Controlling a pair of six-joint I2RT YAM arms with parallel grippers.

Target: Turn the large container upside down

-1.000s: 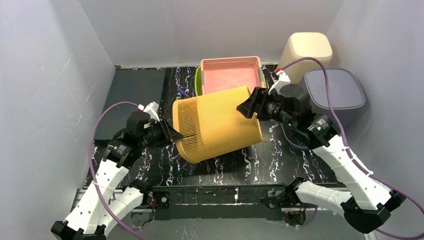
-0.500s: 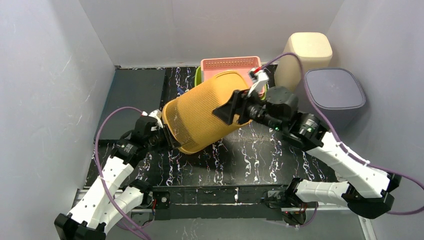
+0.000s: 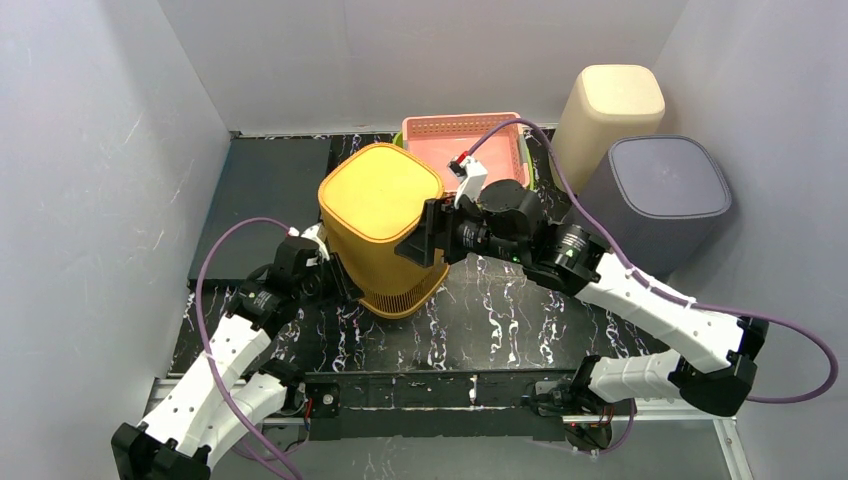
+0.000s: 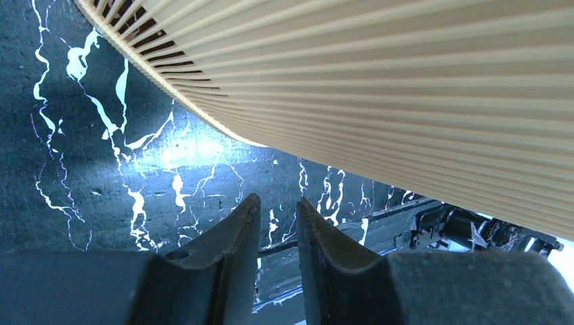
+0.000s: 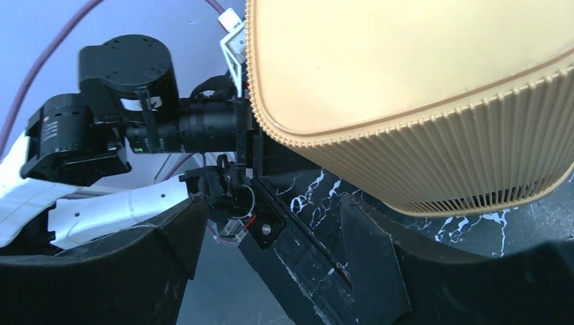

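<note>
The large container [image 3: 380,215] is a yellow ribbed bin. It stands on the black marbled table [image 3: 520,310] with its closed base facing up and its rim down. My left gripper [image 3: 335,282] sits low at its left side. In the left wrist view the ribbed wall [image 4: 406,81] passes just beyond the left gripper [image 4: 277,200], whose jaws stand a narrow gap apart with only table between them. My right gripper [image 3: 420,242] is at the container's right side. It is wide open [image 5: 274,202] and holds nothing, with the container [image 5: 420,81] above and to the right of its fingers.
A pink basket [image 3: 460,140] lies right behind the container. A cream bin [image 3: 610,100] and a grey bin [image 3: 665,185] stand at the back right. White walls close in on the left, the back and the right.
The container swung from lying on its side to standing base up, shifting left. The right arm followed it leftwards, and the left gripper stayed low at its rim.
</note>
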